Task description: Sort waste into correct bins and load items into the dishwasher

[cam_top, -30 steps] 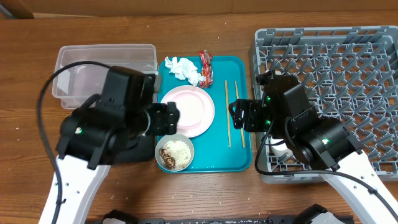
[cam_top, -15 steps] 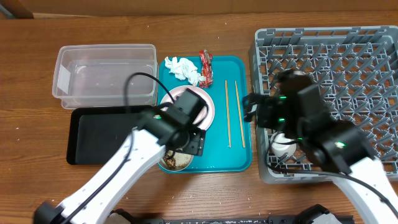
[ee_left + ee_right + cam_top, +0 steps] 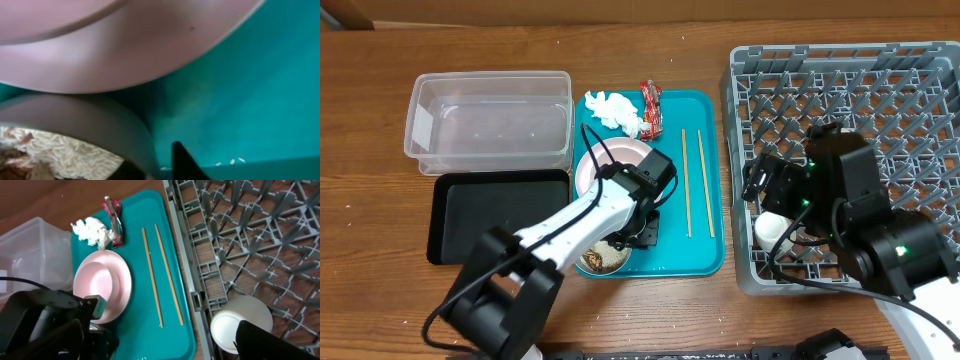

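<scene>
The pale bowl (image 3: 600,258) holding rice scraps (image 3: 65,152) sits at the front of the teal tray (image 3: 705,255). My left gripper (image 3: 642,232) is shut on its right rim, with one finger (image 3: 187,165) outside the wall and the other inside. The pink plate (image 3: 610,165) lies just behind it. Two chopsticks (image 3: 695,180) lie on the tray to the right, the white napkin (image 3: 612,110) and red wrapper (image 3: 651,108) at the back. My right gripper (image 3: 762,190) hangs open over the grey dish rack (image 3: 850,90), above the white cup (image 3: 240,322) standing in it.
The clear tub (image 3: 490,120) stands at the back left, with the black tray (image 3: 495,215) in front of it. A few rice grains (image 3: 230,161) lie loose on the teal tray. My left arm crosses the black tray and the teal tray's front.
My left arm came down from above the pink plate to the bowl, and its jaws closed on the rim. My right arm drew back from the chopsticks over the rack and opened fully.
</scene>
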Motion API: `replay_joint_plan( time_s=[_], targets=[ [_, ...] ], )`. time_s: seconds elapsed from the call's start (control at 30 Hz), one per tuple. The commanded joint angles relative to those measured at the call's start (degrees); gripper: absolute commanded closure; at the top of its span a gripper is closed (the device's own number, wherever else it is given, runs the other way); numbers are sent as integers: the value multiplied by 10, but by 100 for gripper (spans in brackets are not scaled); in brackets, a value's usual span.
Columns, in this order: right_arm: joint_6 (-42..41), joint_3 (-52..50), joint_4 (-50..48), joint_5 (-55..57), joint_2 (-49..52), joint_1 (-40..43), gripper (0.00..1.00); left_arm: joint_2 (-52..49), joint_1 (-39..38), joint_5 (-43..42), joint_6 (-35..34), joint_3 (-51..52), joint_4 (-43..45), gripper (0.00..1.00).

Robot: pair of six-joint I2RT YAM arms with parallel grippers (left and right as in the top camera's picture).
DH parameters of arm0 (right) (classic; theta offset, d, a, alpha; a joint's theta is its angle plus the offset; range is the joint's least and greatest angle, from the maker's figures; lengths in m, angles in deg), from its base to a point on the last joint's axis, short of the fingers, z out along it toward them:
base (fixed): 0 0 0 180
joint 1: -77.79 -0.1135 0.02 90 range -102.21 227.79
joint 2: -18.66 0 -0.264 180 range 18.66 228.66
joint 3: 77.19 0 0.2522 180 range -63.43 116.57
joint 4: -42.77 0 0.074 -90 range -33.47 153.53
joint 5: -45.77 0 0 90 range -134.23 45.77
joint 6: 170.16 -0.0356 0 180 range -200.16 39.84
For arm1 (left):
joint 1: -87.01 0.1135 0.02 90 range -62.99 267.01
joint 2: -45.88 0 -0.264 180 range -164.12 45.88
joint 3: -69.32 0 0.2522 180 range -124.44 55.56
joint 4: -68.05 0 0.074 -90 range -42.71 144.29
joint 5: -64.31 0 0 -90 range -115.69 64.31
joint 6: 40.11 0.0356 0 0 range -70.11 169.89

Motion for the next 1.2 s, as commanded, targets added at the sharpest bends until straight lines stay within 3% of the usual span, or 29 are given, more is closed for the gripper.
replay_joint_plan(
  time_s=[0.0,0.3,0.47,0.6,0.73,0.87,1.0,1.17],
  targets=[
    [-4,9,2,6,4,2,0,-12,-4,-21,-4,3,1,96],
    [-3,9,2,15,8,2,0,69,1,-53,-5,-56,-102,96],
    [-4,9,4,15,8,2,0,184,87,-57,2,-71,-150,96],
    [-4,9,4,15,8,2,0,238,229,-166,104,-70,-152,96],
    [-4,9,4,14,8,2,0,231,438,-426,304,-51,-150,96],
    [-4,9,4,14,8,2,0,196,568,-605,447,-9,-149,96],
    [-4,9,4,14,8,2,0,143,633,-704,574,28,-148,96],
    [-4,9,6,14,8,2,0,74,653,-773,665,59,-151,96]
  ],
)
